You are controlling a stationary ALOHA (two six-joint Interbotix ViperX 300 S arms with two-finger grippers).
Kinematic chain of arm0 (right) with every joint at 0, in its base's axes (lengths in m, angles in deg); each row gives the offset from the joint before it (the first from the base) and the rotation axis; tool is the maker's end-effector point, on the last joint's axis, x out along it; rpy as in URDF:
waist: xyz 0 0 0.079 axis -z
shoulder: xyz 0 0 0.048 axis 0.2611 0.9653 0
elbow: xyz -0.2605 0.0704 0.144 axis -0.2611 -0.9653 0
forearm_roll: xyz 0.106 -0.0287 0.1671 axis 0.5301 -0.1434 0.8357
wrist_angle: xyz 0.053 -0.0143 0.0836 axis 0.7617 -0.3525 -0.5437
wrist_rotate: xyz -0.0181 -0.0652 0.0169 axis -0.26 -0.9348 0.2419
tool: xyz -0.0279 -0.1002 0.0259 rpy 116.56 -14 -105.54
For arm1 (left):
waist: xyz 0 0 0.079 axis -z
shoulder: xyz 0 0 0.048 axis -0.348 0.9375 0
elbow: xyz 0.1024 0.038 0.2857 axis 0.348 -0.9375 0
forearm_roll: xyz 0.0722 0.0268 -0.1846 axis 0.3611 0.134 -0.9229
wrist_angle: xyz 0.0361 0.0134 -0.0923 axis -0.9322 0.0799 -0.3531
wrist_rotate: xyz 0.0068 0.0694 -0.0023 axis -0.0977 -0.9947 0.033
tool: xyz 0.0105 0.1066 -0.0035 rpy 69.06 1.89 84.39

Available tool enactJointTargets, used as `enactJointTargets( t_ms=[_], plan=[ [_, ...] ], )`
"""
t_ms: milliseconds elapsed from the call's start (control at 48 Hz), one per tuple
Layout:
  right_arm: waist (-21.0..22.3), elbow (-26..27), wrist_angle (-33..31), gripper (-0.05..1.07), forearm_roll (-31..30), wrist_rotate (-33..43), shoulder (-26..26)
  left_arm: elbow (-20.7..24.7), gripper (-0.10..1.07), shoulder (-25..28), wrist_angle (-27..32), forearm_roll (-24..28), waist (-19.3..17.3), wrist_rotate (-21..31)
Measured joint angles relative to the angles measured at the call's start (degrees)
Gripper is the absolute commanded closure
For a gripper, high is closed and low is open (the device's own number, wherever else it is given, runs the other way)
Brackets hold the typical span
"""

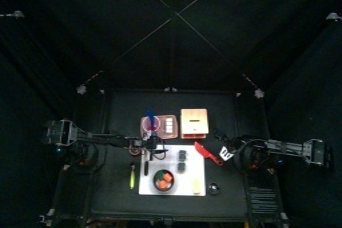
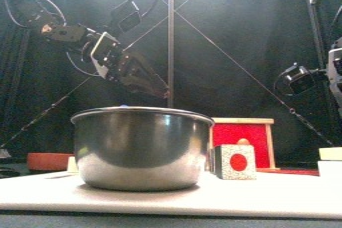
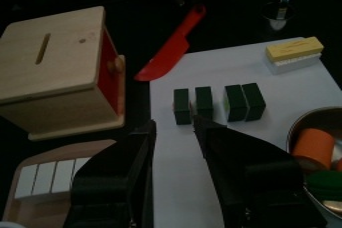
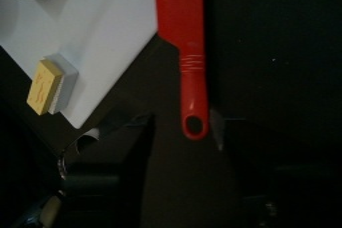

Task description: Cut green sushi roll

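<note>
The green sushi roll (image 3: 214,102) lies on the white cutting board (image 3: 267,92) as several dark green pieces in a row. My left gripper (image 3: 174,130) hangs open just above and short of these pieces, holding nothing. The red knife (image 4: 187,42) lies flat on the black table beside the board's edge. Its handle end sits between the spread jaws of my right gripper (image 4: 177,124), which is open and does not clamp it. In the top view the knife (image 1: 205,152) lies right of the board, with the right gripper (image 1: 225,154) at its handle.
A wooden box with a red side (image 3: 60,62) stands beyond the board. A yellow block (image 3: 294,49) rests on the board's near right corner. A metal bowl with orange food (image 3: 318,147) sits on the board. In the front view a large metal pot (image 2: 142,147) fills the foreground.
</note>
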Motion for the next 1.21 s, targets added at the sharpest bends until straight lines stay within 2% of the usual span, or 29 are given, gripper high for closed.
enactJointTargets(
  t_ms=[250,375,688,833,958,1062,1208],
  plan=[
    [-0.9,4.6,0.2,0.05,-4.4,-0.4,-0.4,-0.4,0.22,-1.1,-0.4,0.0,0.0,0.0],
    [-2.4,7.6,2.9,0.05,-8.5,-1.1,0.0,-1.1,0.22,-2.4,-0.4,0.0,0.0,0.0],
    [-9.5,13.2,20.8,0.05,-21.8,-1.1,5.0,-6.1,0.22,-9.1,-2.4,-3.7,-0.3,0.0],
    [-11.5,13.4,30.7,0.05,-26.5,-0.5,6.2,-8.4,0.22,-12.1,-4.4,-5.7,-0.4,0.0],
    [-12.1,12.3,38.8,0.05,-27.6,-0.5,6.7,-9.5,0.22,-13.9,-4.9,-6.8,-0.4,0.1],
    [-12.7,10.7,42.5,0.05,-27.8,-0.5,7.5,-10.4,0.22,-14.9,-5.0,-7.8,-0.4,0.1],
    [-13.2,9.7,43.2,0.05,-27.9,-0.5,8.4,-11.0,0.22,-15.4,-4.9,-9.0,-0.4,-0.1]
  ],
)
